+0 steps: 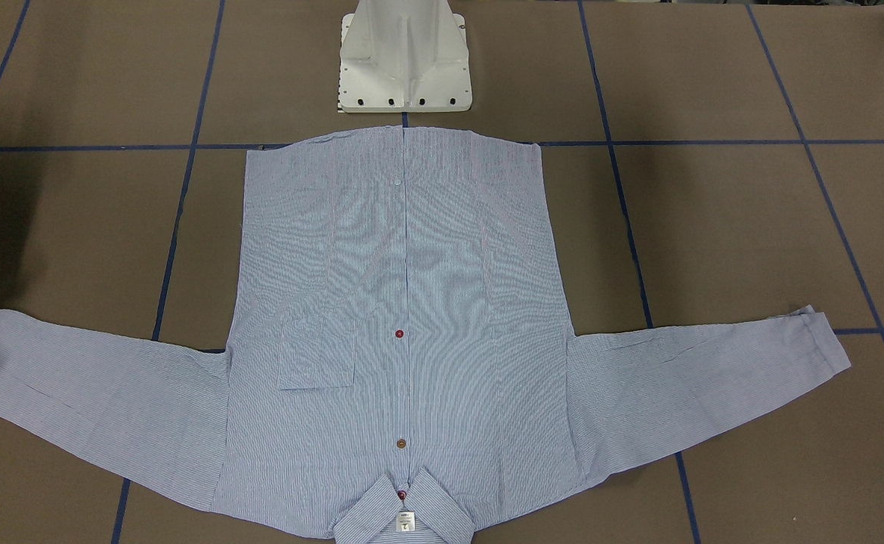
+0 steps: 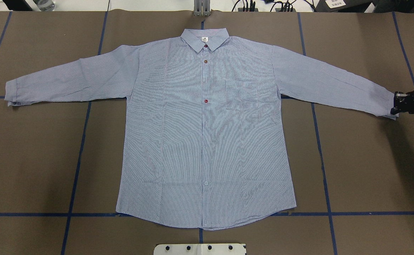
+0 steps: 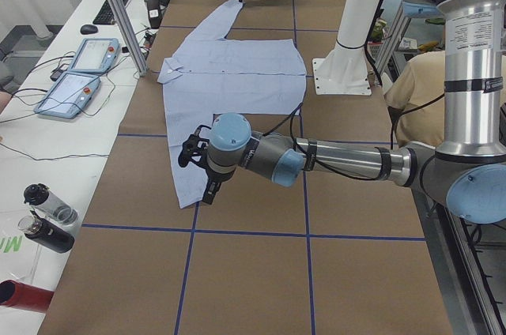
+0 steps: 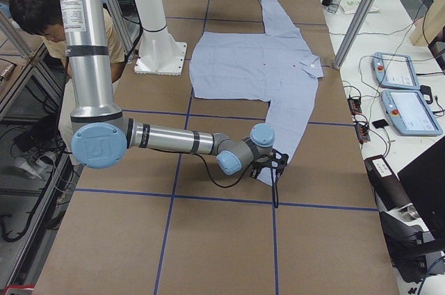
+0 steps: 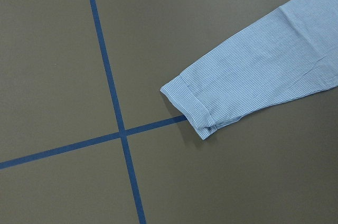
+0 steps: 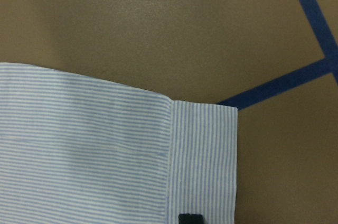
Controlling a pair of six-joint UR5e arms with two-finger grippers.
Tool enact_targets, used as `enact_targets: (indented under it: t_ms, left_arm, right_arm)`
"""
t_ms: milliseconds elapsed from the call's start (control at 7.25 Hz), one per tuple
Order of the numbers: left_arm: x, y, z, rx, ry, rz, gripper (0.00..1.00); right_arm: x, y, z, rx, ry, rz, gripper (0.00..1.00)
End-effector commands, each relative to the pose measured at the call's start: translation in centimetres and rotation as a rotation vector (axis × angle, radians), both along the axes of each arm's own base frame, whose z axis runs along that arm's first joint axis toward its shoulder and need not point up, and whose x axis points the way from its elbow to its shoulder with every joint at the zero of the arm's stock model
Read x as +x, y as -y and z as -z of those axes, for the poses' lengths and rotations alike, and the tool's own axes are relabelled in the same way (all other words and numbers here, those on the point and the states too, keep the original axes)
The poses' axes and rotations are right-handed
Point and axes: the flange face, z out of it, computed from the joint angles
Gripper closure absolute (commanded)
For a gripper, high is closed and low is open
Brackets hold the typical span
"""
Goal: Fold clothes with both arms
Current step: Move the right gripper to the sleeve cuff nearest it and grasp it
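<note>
The light blue striped shirt [image 2: 207, 141] was laid flat, buttoned and front up, on the brown table [image 2: 33, 159]. Its collar [image 2: 205, 39] was turned away from the white pedestal [image 1: 404, 60], its hem lay just before the pedestal, and both sleeves were spread out to the sides. The right gripper [image 2: 395, 103] was placed at the very end of the sleeve on the robot's right, at the cuff [image 6: 203, 155]. In the right wrist view a single black fingertip [image 6: 190, 217] was seen against the cuff's striped cloth, but it could not be told whether the jaws were parted or closed on the cloth. The left gripper [image 3: 209, 193] was shown only from the table's end, held high and clear of the other sleeve's cuff [image 5: 190, 105], which lay over a blue tape line [image 5: 63, 147]. Its jaw state could not be judged, but the cloth was not touched.
</note>
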Motion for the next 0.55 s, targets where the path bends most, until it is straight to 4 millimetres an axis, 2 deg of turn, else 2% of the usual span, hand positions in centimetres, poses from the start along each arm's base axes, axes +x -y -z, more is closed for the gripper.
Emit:
enact_targets:
  t_ms: [0,138,276,414]
  left_arm:
    - [0.0,-0.1,0.0,-0.001,0.0,0.0,0.0]
    - [0.0,-0.1,-0.1,-0.002,0.001,0.001,0.0]
    - [0.0,-0.1,0.0,-0.001,0.001,0.001,0.0]
    - [0.0,-0.1,-0.1,-0.002,0.001,0.001,0.0]
  right_arm:
    - [0.3,1.2,1.0,0.012,0.012,-0.009,0.55]
    - [0.7,1.7,0.6,0.004,0.009,-0.02,0.42]
    - [0.8,2.0,0.0,-0.001,0.002,-0.016,0.39]
    - [0.7,2.2,-0.2,-0.005,0.001,-0.017,0.31]
